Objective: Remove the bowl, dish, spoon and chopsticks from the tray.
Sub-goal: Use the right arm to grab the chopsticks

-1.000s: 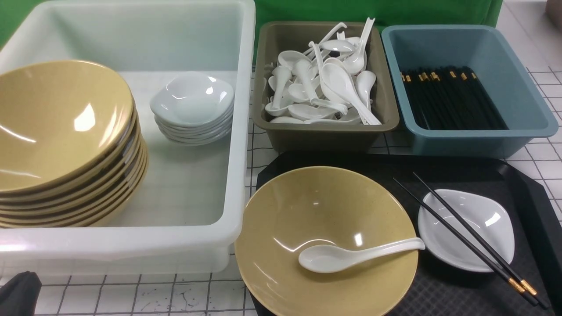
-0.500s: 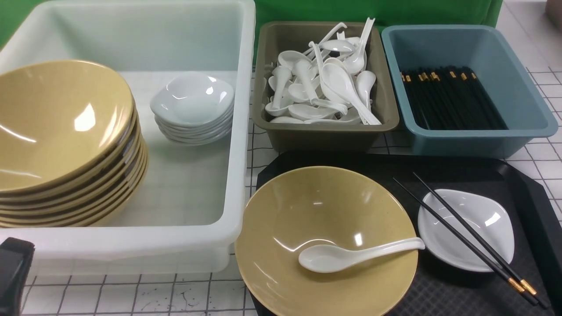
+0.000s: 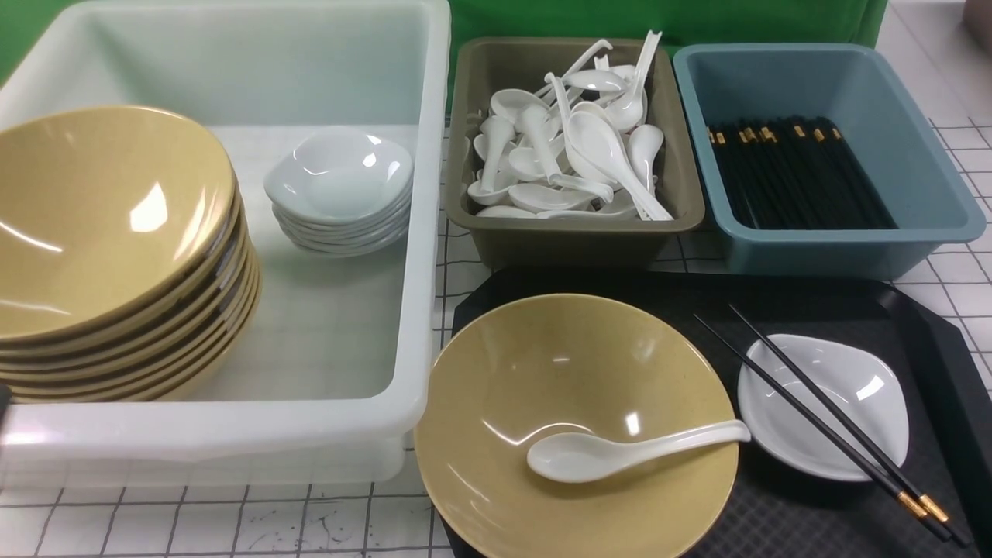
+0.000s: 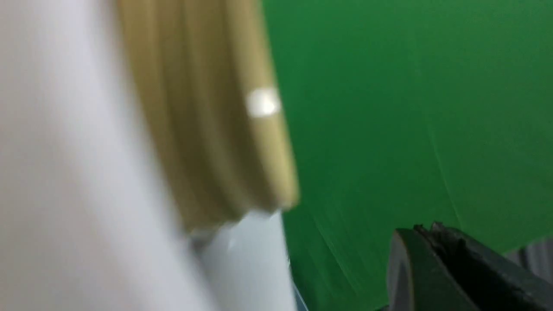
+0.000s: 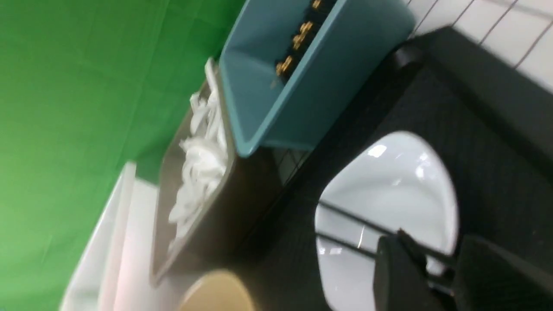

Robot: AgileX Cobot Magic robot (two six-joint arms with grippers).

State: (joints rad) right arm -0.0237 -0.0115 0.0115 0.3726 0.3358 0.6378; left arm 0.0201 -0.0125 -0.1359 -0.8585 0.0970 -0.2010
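The mustard-tan bowl (image 3: 573,387) sits on the left part of the black tray (image 3: 868,306). The white spoon (image 3: 620,453) lies inside the bowl, its handle on the right rim. The small white dish (image 3: 841,387) sits on the tray to the right of the bowl, and the black chopsticks (image 3: 821,418) lie across it. In the right wrist view my right gripper (image 5: 440,255) is part open on the near side of the dish (image 5: 389,181), with the chopsticks (image 5: 345,216) lying beyond its fingers. My left gripper (image 4: 425,226) looks shut and empty beside the stacked bowls (image 4: 207,129); that view is blurred.
A big white tub (image 3: 418,232) at left holds a stack of tan bowls (image 3: 116,256) and a stack of white dishes (image 3: 341,190). An olive bin (image 3: 573,232) of spoons and a blue bin (image 3: 821,248) of chopsticks stand behind the tray.
The dark left gripper at the bottom left of the front view has risen and slid out past the left edge. The things on the tray have not moved.
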